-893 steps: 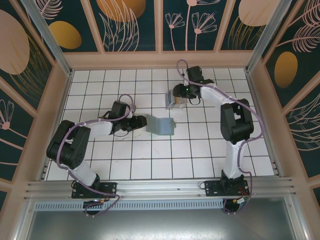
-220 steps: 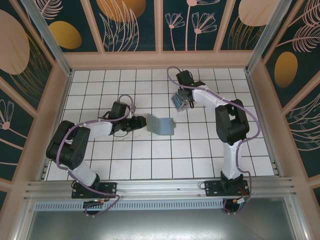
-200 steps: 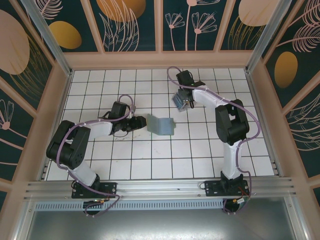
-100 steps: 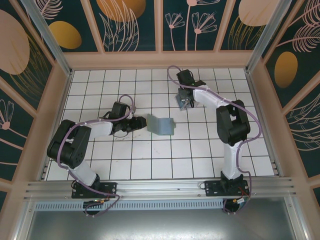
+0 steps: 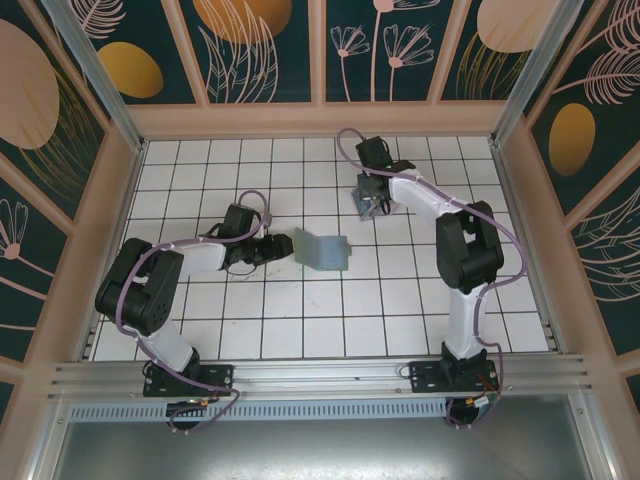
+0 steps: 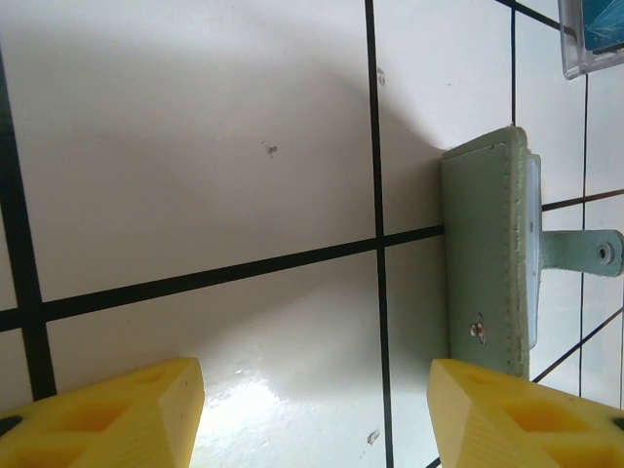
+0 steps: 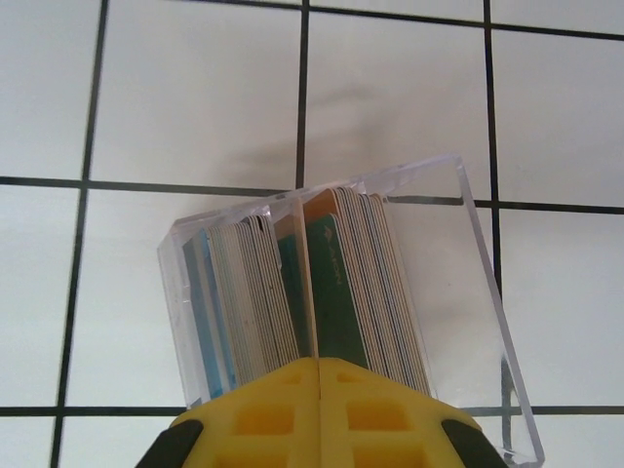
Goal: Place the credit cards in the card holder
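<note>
The credit cards (image 7: 341,292) are standing packed in a clear box (image 7: 478,263), well apart from the card holder (image 5: 322,250); your right claw (image 7: 318,385) is pressing shut right at their top edges, can't tell if one is pinched; your left claw (image 6: 312,414) is hovering open over the tiles (image 6: 195,146), just beside the holder's edge, not touching.
</note>
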Robot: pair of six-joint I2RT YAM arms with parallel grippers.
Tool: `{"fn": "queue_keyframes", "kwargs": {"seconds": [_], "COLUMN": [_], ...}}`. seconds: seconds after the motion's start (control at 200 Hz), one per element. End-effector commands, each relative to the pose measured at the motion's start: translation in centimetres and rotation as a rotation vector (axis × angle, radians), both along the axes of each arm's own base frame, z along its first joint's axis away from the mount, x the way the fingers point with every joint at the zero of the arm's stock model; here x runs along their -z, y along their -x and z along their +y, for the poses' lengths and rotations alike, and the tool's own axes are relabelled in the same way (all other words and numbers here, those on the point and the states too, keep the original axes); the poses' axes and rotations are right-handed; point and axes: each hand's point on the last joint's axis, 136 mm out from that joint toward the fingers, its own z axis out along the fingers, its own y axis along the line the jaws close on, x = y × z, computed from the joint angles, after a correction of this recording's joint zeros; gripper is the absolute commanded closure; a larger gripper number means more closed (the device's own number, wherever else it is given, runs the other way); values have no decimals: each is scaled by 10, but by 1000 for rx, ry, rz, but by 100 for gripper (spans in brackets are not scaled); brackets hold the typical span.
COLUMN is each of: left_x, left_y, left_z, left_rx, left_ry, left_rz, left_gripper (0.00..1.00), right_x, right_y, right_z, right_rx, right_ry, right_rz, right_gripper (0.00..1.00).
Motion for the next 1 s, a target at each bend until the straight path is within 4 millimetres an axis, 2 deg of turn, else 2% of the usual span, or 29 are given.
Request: {"fn": "queue_keyframes", "kwargs": {"seconds": [0.0, 0.19, 0.3, 0.44, 0.53, 0.636, 0.661, 0.781, 0.856, 0.996], "left_x": [-2, -7, -11, -10, -10, -12, -1, 3, 4, 5], "left_y": [-3, -10, -13, -14, -14, -16, -14, -13, -12, -13], "left_z": [-3, -1, -3, -3, -3, -3, -3, -3, -3, -3], "left_rx": [28, 21, 19, 18, 12, 12, 13, 16, 17, 14], "left_ry": [3, -17, -7, -7, -3, -6, -16, -14, -18, -14], "left_rz": [-3, -20, -30, -26, -27, -34, -5, 4, 9, 5], "left_gripper": [37, 37, 37, 37, 37, 37, 37, 37, 37, 37], "right_x": [-46, -85, -91, -87, -81, -59, -54, -34, -25, -12], "right_y": [7, 23, 41, 71, 99, 126, 131, 157, 166, 171], "right_z": [5, 7, 17, 33, 54, 68, 70, 88, 95, 103], "right_rx": [0, -9, -59, -85, -130, -125, -114, -105, -94, -114], "right_ry": [-109, -205, -272, -373, -546, -704, -732, -894, -962, -991], "right_rz": [-71, -142, -136, -101, -44, 70, 102, 263, 332, 383], "right_gripper": [100, 100, 100, 100, 100, 100, 100, 100, 100, 100]}}
